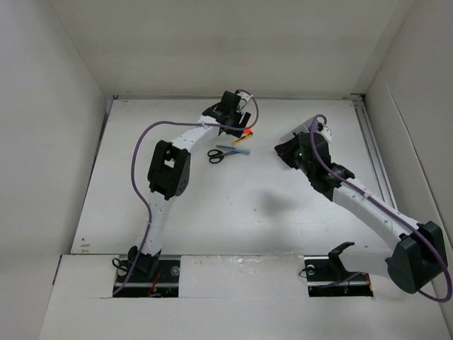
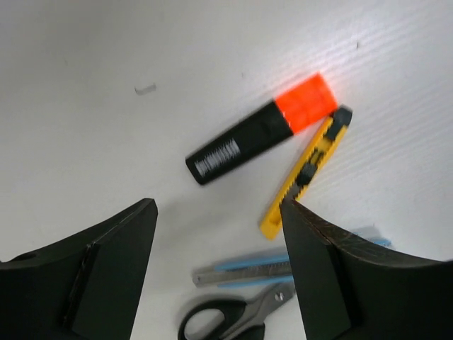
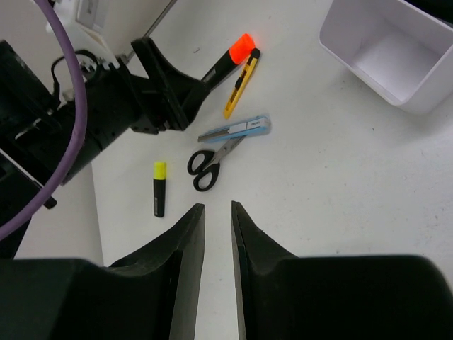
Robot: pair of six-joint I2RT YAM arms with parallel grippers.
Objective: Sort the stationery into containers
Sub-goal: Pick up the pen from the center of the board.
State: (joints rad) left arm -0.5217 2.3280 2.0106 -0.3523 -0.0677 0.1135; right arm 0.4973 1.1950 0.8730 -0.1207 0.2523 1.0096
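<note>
Stationery (image 1: 228,151) is all lying loose on the table (image 1: 212,212). On my right wrist cam, going bottom to top, I get: yellow-capped marker (image 3: 160,188), scissors (image 3: 209,164), blue-grey cutter (image 3: 237,129), yellow cutter (image 3: 241,83), orange-capped marker (image 3: 230,58). The white box (image 3: 396,57) sits well apart at the far right. Left gripper (image 2: 219,209) hangs near the orange-capped marker, jaws wide, gripping nothing. Right gripper (image 3: 218,212) is pinched down to 1 thin slit, also empty.

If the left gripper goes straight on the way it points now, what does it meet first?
Probably the black end of the orange-capped marker, just ahead of the open left gripper; depth is unclear, so perhaps bare table first.
</note>
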